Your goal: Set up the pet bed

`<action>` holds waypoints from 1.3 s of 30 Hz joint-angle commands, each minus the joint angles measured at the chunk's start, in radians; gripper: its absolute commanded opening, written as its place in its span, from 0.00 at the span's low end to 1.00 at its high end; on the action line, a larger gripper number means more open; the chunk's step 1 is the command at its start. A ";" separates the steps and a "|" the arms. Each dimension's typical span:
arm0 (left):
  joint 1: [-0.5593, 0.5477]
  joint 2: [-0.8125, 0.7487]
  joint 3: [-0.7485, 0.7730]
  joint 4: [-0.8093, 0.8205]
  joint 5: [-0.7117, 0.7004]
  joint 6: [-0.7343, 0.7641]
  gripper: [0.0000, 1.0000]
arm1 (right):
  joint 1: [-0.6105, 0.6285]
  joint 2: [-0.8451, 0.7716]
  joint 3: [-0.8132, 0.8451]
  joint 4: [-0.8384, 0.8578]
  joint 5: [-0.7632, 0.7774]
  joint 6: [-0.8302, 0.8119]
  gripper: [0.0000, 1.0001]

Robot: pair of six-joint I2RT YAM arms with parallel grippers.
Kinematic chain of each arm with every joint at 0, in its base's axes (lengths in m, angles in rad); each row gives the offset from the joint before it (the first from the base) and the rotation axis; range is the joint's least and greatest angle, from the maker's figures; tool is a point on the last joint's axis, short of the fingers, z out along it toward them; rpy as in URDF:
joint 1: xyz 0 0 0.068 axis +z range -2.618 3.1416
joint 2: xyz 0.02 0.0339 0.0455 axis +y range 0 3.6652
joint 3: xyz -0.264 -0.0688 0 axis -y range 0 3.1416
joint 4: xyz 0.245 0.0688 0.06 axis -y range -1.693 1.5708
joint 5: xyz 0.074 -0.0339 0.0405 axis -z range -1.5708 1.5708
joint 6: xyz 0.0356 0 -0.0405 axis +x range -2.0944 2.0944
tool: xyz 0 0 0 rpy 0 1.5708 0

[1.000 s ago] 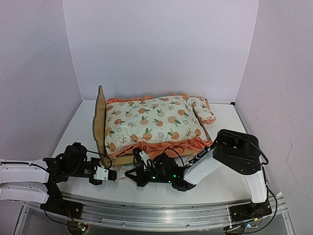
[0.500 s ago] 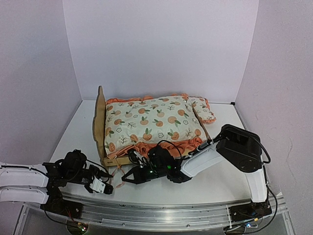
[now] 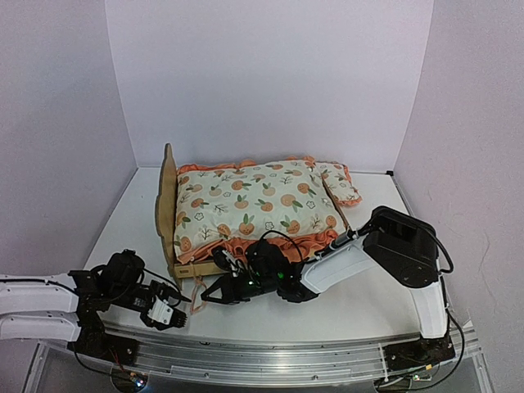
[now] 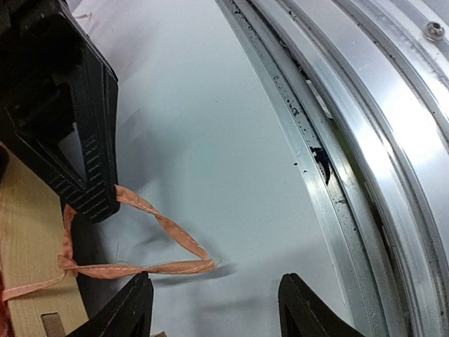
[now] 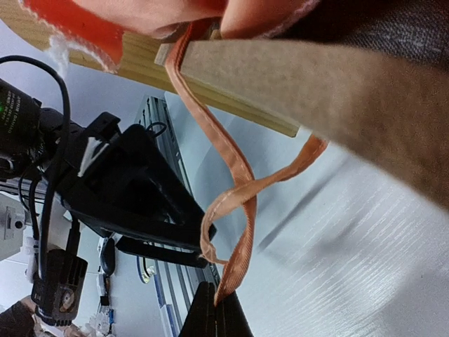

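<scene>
While its jaws stand apart and empty, the left gripper [image 3: 180, 312] lies low at seven o'clock on the table [image 3: 360, 304], aimed at the orange ribbon [image 4: 165, 226]. Just beyond, the right gripper [image 3: 205, 298] — arm stretched flat toward nine o'clock — pinches that ribbon, probably to draw it taut for tying. Farther, toward twelve, the pet bed [image 3: 168, 205] carries its cushion [image 3: 254, 205].

Your left arm [image 3: 33, 296] and right arm [image 3: 348, 266] wear white shells over black joints; black cables loop along both, and the left end effector [image 3: 182, 317] has a white block behind black fingers [image 4: 126, 309].
</scene>
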 commanded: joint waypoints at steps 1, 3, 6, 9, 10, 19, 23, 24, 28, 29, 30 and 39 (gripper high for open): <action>-0.003 0.141 0.094 0.131 0.004 -0.136 0.60 | -0.009 -0.028 0.041 -0.001 0.003 0.021 0.00; -0.004 0.178 0.116 0.169 -0.010 -0.166 0.52 | -0.010 -0.027 0.042 -0.001 0.004 0.023 0.00; -0.004 0.173 0.123 0.172 -0.019 -0.170 0.49 | -0.011 -0.030 0.043 -0.001 0.004 0.025 0.00; -0.005 0.112 0.099 0.142 -0.018 -0.112 0.48 | -0.012 -0.030 0.041 -0.001 0.004 0.027 0.00; -0.005 0.089 0.087 0.115 -0.015 -0.093 0.48 | -0.012 -0.030 0.041 -0.001 0.004 0.028 0.00; -0.005 0.091 0.086 0.043 0.081 -0.115 0.51 | -0.014 -0.025 0.053 0.000 0.009 0.035 0.00; -0.005 0.204 0.107 0.083 0.015 -0.152 0.44 | -0.015 -0.027 0.052 0.000 0.011 0.036 0.00; -0.005 0.217 0.112 0.101 0.001 -0.162 0.40 | -0.015 -0.028 0.051 0.000 0.012 0.036 0.00; -0.006 0.254 0.113 0.163 -0.027 -0.197 0.29 | -0.015 -0.024 0.053 0.000 0.012 0.038 0.00; -0.006 0.255 0.114 0.167 -0.031 -0.204 0.27 | -0.015 -0.024 0.054 0.000 0.011 0.038 0.00; -0.006 0.254 0.115 0.169 -0.034 -0.210 0.25 | -0.015 -0.025 0.053 0.000 0.011 0.037 0.00; -0.006 0.173 0.132 0.103 -0.017 -0.258 0.07 | -0.017 -0.024 0.045 0.000 0.017 0.039 0.00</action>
